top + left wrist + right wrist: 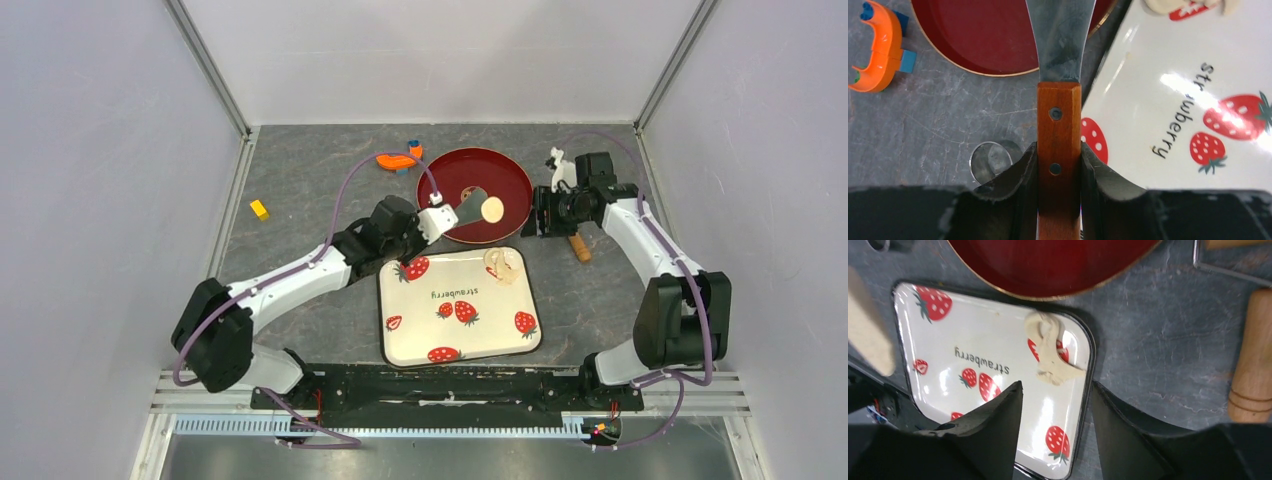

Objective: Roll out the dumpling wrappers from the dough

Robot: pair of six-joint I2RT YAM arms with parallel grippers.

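Dough (492, 208): small pale round piece on blade tip of spatula (1058, 125), over red plate (500, 168). Dumpling wrapper (1050, 356): crumpled pale sheet in tray (495, 340) corner nearest plate, partly covering printed strawberry. Left gripper (1058, 155): fingers pinched on spatula's wooden handle. Right gripper (1056, 387): fingers spread apart, above that tray corner. Wooden roller (578, 246): on table, right of tray.

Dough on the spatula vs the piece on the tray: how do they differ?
The dough is a neat round disc, the wrapper ragged and folded. The dough rides on the spatula blade over the red plate; the wrapper lies in the tray corner. Both are pale cream.
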